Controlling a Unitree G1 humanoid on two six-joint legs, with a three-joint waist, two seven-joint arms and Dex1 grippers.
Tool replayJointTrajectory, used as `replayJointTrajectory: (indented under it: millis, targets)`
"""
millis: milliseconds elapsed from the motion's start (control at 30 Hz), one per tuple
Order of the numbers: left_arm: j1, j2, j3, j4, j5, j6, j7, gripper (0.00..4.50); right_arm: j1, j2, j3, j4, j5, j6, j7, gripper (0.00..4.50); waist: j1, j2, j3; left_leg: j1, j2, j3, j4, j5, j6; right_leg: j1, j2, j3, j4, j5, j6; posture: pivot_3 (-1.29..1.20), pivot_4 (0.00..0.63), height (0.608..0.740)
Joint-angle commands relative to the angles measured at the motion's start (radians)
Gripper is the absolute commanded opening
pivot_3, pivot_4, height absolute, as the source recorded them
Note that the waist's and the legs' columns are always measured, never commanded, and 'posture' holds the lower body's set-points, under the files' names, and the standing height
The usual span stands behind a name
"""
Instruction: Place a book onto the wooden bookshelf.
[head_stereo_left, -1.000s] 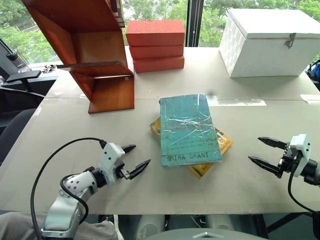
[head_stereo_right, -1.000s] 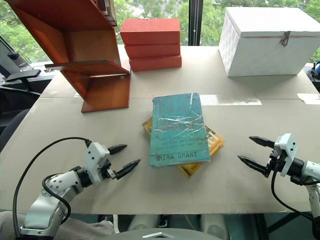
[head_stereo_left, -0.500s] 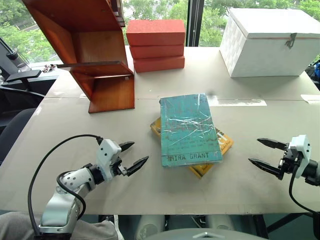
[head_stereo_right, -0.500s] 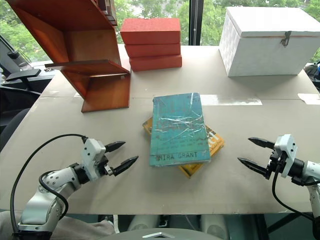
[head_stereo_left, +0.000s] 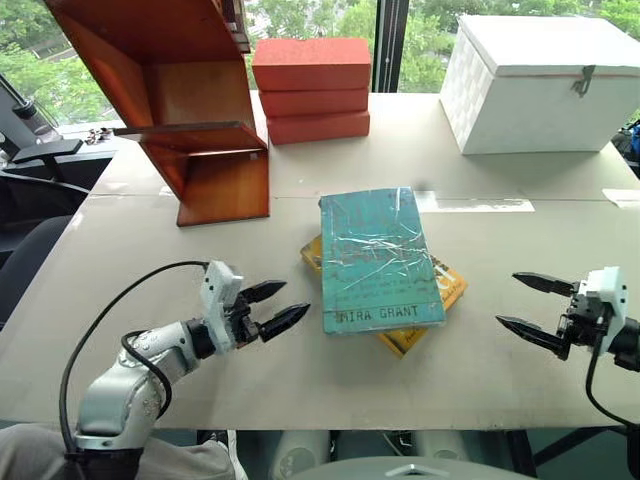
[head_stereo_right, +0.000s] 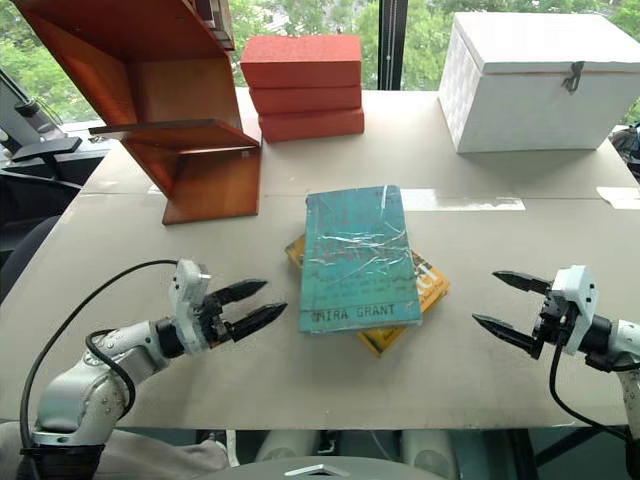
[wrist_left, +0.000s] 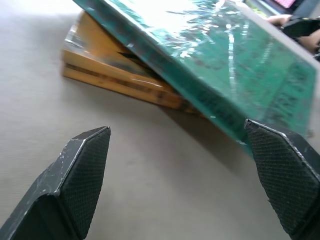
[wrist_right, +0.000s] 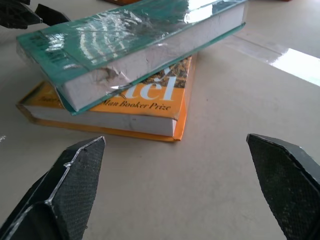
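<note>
a: progress?
b: none yet. book (head_stereo_left: 379, 258) lies on the yellow book (head_stereo_left: 443, 284) mid-table (shelf (head_stereo_left: 190, 110) well apart). left gripper (head_stereo_left: 277, 307) and right gripper (head_stereo_left: 528, 308) both wide, empty, flanking it.

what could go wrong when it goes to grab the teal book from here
The teal book lies askew on the yellow-orange book, so squeezing from the sides could drag both or tip it off. Its glossy, crinkled plastic jacket may slip between the left gripper and right gripper, both open. The wooden bookshelf has slanted panels, so a loosely held book could slide.
</note>
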Motion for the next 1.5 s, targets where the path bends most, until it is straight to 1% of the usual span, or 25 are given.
replayJointTrajectory:
  millis: [33,100,167,233,333,433,533,667,767,833,933,1000,1033,1067,1133,1167,1200,1267,1333,1400,1500]
  targets:
    - [-0.082,0.029,0.017,0.02,-0.168,0.21,0.006,4.42,0.054,-0.056,-0.086,-0.143,0.103,0.088,0.035,4.5,0.002,0.0,0.0,0.0,0.0,-0.001,0.0,0.0,0.0,0.0,0.0,-0.001,0.0,0.0,0.001,0.0,0.15,0.74]
    - [-0.142,0.028,0.014,0.065,-0.243,0.315,0.01,4.42,0.079,-0.078,-0.115,-0.194,0.141,0.13,0.036,4.5,0.002,-0.001,0.001,0.0,0.0,-0.001,0.0,0.0,0.0,0.001,0.001,-0.001,0.0,-0.001,0.001,0.0,0.15,0.74]
    - [-0.22,0.014,-0.028,0.127,-0.254,0.405,0.033,4.42,0.096,-0.098,-0.152,-0.249,0.193,0.179,0.03,4.5,0.001,-0.002,0.001,0.0,0.0,-0.001,0.001,0.0,0.0,0.001,0.001,-0.001,0.0,-0.001,0.001,0.0,0.15,0.74]
    - [-0.268,0.002,-0.067,0.164,-0.242,0.458,0.042,4.42,0.106,-0.104,-0.177,-0.283,0.225,0.211,0.024,4.5,0.0,-0.003,0.002,0.0,-0.001,-0.001,0.001,0.0,0.0,0.001,0.002,0.0,0.0,-0.001,0.001,0.0,0.15,0.74]
    - [-0.333,-0.046,-0.102,0.227,-0.268,0.562,0.057,4.42,0.124,-0.103,-0.2,-0.312,0.235,0.231,0.025,4.5,-0.001,-0.005,0.003,0.001,-0.001,-0.001,0.001,0.0,0.0,0.001,0.002,0.0,0.0,-0.001,0.001,0.0,0.15,0.74]
    - [-0.375,-0.09,-0.113,0.27,-0.297,0.653,0.069,4.42,0.137,-0.094,-0.212,-0.334,0.237,0.237,0.02,4.5,0.0,-0.006,0.003,0.0,-0.001,-0.001,0.001,0.0,0.0,0.001,0.002,0.0,0.0,-0.001,0.001,0.0,0.15,0.74]
    - [-0.403,-0.136,-0.125,0.324,-0.284,0.698,0.095,4.42,0.143,-0.084,-0.216,-0.347,0.239,0.236,0.017,4.5,0.0,-0.006,0.003,0.0,-0.001,-0.001,0.001,0.0,0.0,0.001,0.002,0.001,0.0,0.0,0.0,0.0,0.15,0.74]
    - [-0.407,-0.176,-0.092,0.357,-0.294,0.747,0.119,4.42,0.148,-0.083,-0.223,-0.338,0.231,0.229,0.029,4.5,0.001,-0.006,0.003,0.001,-0.002,-0.002,0.001,0.0,0.0,0.003,0.001,0.001,0.0,0.0,0.0,0.0,0.15,0.74]
    - [-0.402,-0.198,-0.061,0.363,-0.31,0.773,0.137,3.68,0.144,-0.087,-0.226,-0.318,0.224,0.221,0.046,4.5,0.0,-0.006,0.003,0.002,-0.002,-0.002,0.001,0.0,0.0,0.004,0.001,0.001,0.0,-0.001,0.001,0.0,0.15,0.74]
    - [-0.401,-0.215,-0.033,0.365,-0.323,0.787,0.154,2.81,0.139,-0.088,-0.221,-0.306,0.219,0.215,0.056,4.5,0.0,-0.006,0.003,0.002,-0.002,-0.002,0.001,0.0,0.0,0.004,0.001,0.001,0.0,-0.001,0.001,0.0,0.15,0.74]
    - [-0.393,-0.228,-0.005,0.353,-0.339,0.812,0.171,1.3,0.127,-0.086,-0.212,-0.296,0.214,0.212,0.062,4.5,0.0,-0.006,0.003,0.002,-0.002,-0.002,0.001,0.0,0.0,0.004,0.001,0.0,0.0,0.001,-0.001,0.0,0.15,0.74]
    - [-0.387,-0.237,0.014,0.338,-0.353,0.825,0.184,0.51,0.119,-0.085,-0.21,-0.295,0.214,0.214,0.062,4.5,0.0,-0.006,0.003,0.002,-0.002,-0.002,0.001,0.0,0.0,0.004,0.001,0.0,0.0,0.001,-0.001,0.0,0.15,0.74]
    - [-0.387,-0.246,0.03,0.323,-0.365,0.823,0.197,0.22,0.113,-0.084,-0.211,-0.293,0.218,0.216,0.061,4.5,0.0,-0.006,0.003,0.002,-0.002,-0.002,0.001,0.0,0.0,0.004,0.001,0.0,0.0,0.001,-0.001,0.0,0.15,0.74]
    - [-0.389,-0.255,0.046,0.306,-0.378,0.818,0.207,0.09,0.106,-0.082,-0.211,-0.291,0.223,0.219,0.058,4.5,0.0,-0.006,0.003,0.002,-0.002,-0.002,0.001,0.0,0.0,0.004,0.001,0.001,0.0,0.001,-0.002,0.0,0.15,0.74]
    - [-0.404,-0.268,0.069,0.232,-0.394,0.772,0.221,0.09,0.089,-0.076,-0.218,-0.282,0.239,0.227,0.047,4.5,0.0,-0.007,0.004,0.002,-0.002,-0.002,0.001,0.0,0.0,0.004,0.001,0.001,0.0,0.001,-0.002,0.0,0.15,0.74]
    - [-0.412,-0.269,0.069,0.188,-0.389,0.744,0.223,0.09,0.08,-0.075,-0.223,-0.277,0.248,0.233,0.043,4.5,0.0,-0.008,0.004,0.002,-0.002,-0.002,0.001,0.0,0.0,0.004,0.0,0.0,0.0,0.001,-0.002,0.0,0.15,0.74]
    - [-0.421,-0.253,0.045,0.124,-0.349,0.69,0.214,0.09,0.066,-0.074,-0.226,-0.271,0.256,0.238,0.036,4.5,0.0,-0.009,0.005,0.001,-0.002,-0.003,0.002,0.0,0.0,0.004,0.0,0.0,0.0,0.001,-0.002,0.0,0.15,0.74]
    - [-0.45,-0.183,-0.059,-0.022,-0.202,0.526,0.161,0.09,0.034,-0.075,-0.227,-0.26,0.269,0.246,0.017,4.5,0.002,-0.01,0.006,0.001,-0.002,-0.003,0.002,0.0,0.0,0.004,0.0,0.0,0.0,0.002,-0.003,0.0,0.15,0.74]
    - [-0.516,-0.172,-0.111,-0.103,-0.1,0.39,0.169,0.09,-0.001,-0.073,-0.225,-0.25,0.286,0.259,-0.003,4.5,0.005,-0.01,0.006,0.001,-0.002,-0.003,0.002,0.0,0.0,0.004,0.0,0.0,0.0,0.002,-0.003,0.0,0.15,0.74]
    - [-0.589,-0.145,-0.172,-0.151,0.028,0.243,0.161,0.09,-0.037,-0.07,-0.214,-0.247,0.303,0.275,-0.025,4.5,0.01,-0.01,0.006,0.001,-0.003,-0.002,0.002,0.0,0.0,0.004,-0.001,0.001,0.0,0.002,-0.003,0.0,0.15,0.74]
    - [-0.689,-0.064,-0.274,-0.148,0.312,-0.013,0.181,0.09,-0.107,-0.062,-0.186,-0.253,0.33,0.304,-0.071,4.5,0.01,-0.01,0.006,0.0,-0.004,-0.002,0.002,0.0,0.0,0.004,0.0,0.001,-0.002,0.002,-0.003,0.0,0.15,0.74]
